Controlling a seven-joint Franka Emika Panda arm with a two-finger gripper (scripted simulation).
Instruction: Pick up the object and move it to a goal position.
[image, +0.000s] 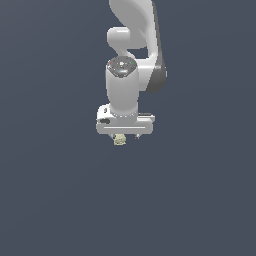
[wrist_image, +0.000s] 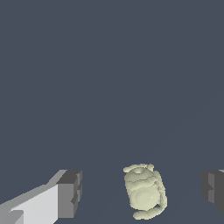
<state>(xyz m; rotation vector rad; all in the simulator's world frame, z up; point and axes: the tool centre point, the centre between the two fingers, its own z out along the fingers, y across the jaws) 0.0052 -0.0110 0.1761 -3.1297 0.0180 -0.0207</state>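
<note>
Arm hangs straight down over the desk (image: 50, 200), a plain dark grey surface w/ nothing else on it. Gripper (wrist_image: 140, 192) is low; in the wrist view its jaws are spread wide, one dark pad each side of the frame, w/ clear gaps to the object (wrist_image: 143, 192) between them. Not touching either pad, so no pinch yet.

The object is a small pale yellowish-cream lump, bumpy & mottled, lying on the desk. In the exterior view it peeks out just below the gripper (image: 125, 136) body, toward the exterior view's left of its centre line, object (image: 119, 139) mostly tucked under the hand.

Why it sits like this, my read: jaws straddle the lump on purpose, opened far wider than needed so a small placement error won't knock it. Wrist pointing straight down keeps the pads square to the desk for a clean side squeeze.

Step in hand looks like final approach / pre-grasp, task barely begun. Goal position not visible in either view, can't say where it is.

Risk: lump is tiny & rounded, could roll or squirt out if pads close off-centre
</note>
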